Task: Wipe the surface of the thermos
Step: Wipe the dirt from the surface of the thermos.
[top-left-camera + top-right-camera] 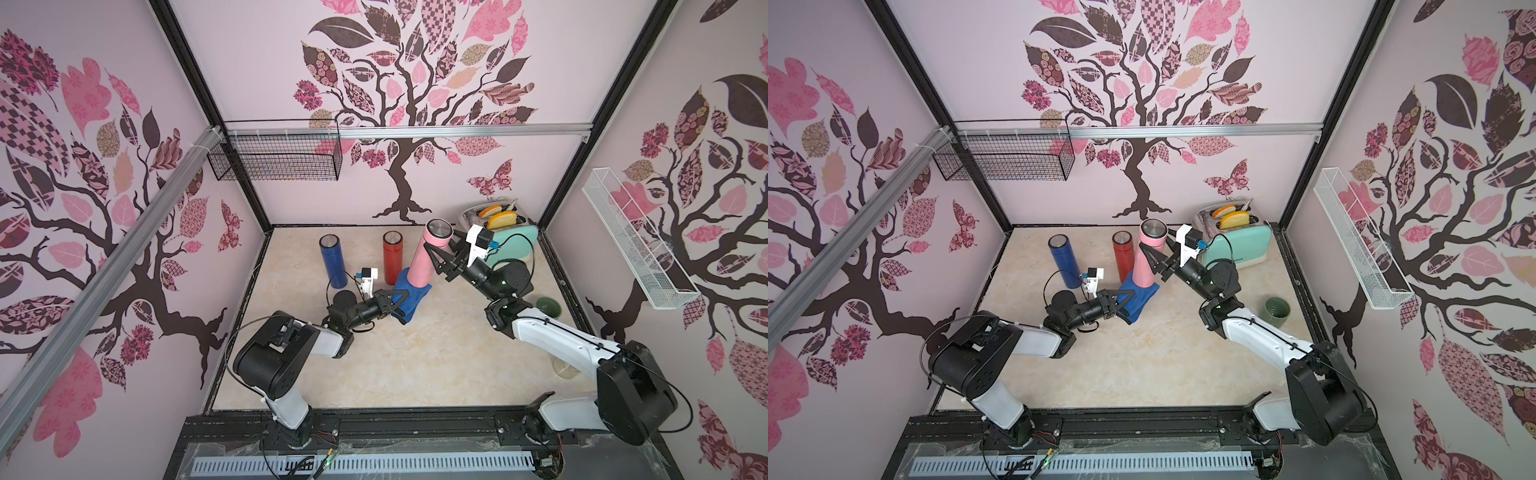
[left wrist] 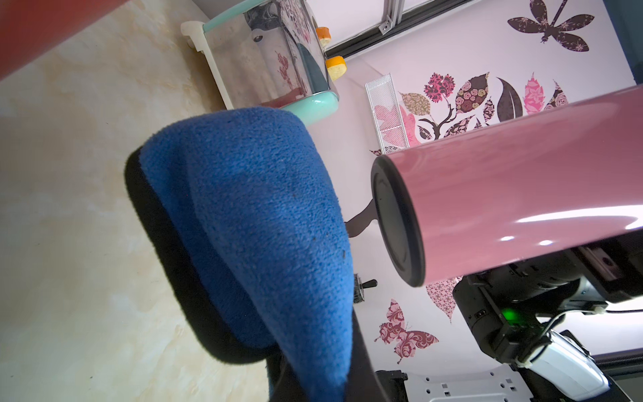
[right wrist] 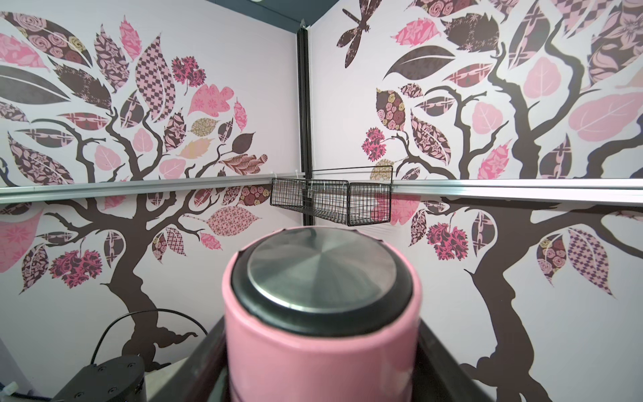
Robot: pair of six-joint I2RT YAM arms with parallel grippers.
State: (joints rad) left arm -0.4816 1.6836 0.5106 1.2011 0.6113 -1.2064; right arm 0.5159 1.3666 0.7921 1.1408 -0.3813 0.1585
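Mid-frame, the right pincer (image 1: 434, 255) grips the tilted pink thermos (image 1: 422, 266), whose base hides part of the blue cloth (image 1: 409, 299) pinched in the closed left pincer (image 1: 398, 303).

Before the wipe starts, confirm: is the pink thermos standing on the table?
No, the left wrist view shows the pink thermos held tilted in the air, its dark base exposed beside the blue cloth.
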